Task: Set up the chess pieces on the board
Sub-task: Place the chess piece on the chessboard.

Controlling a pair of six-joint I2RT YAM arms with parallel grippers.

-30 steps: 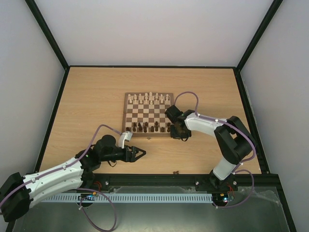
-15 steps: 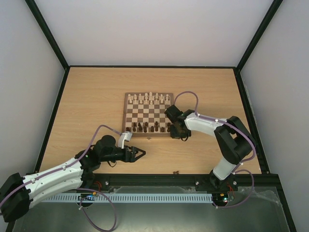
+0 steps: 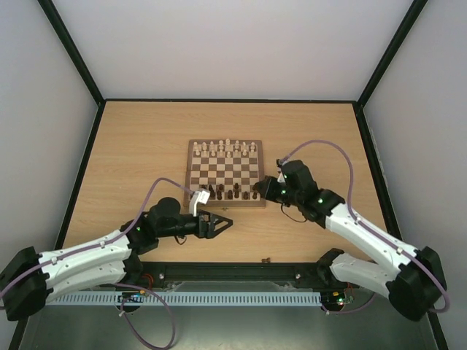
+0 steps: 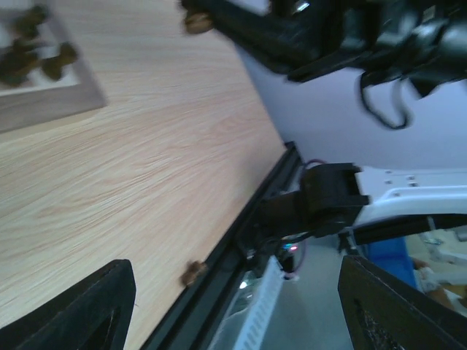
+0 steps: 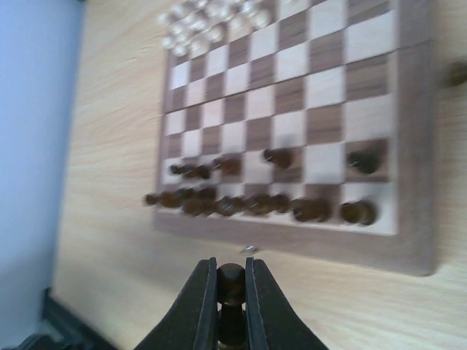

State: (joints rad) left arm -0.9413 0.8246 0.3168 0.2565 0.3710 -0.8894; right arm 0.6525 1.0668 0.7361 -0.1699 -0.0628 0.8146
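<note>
The right gripper [image 5: 231, 271] is closed on a single dark brown chessman [image 5: 231, 281]. The piece is held tipped over between the fingertips, above the table [image 3: 131, 160] and just off the near right corner of the chessboard [image 3: 225, 172]. The chessboard is set near the middle of the table, square to its edges. The other dark brown chessmen [image 3: 228, 192] are gathered on the board's two nearest rows and spread along its near edge. One piece at the left end is seen at the border frame; whether it stands on or off the frame cannot be told. The pale chessmen [image 3: 226, 148] are lined up along the far edge of the board. The left gripper [image 3: 223, 225] is held with its jaws wide apart and nothing between them, low over the table, off the board's near edge. A stray dark piece [image 3: 267, 259] is seen by the near edge of the table.
</note>
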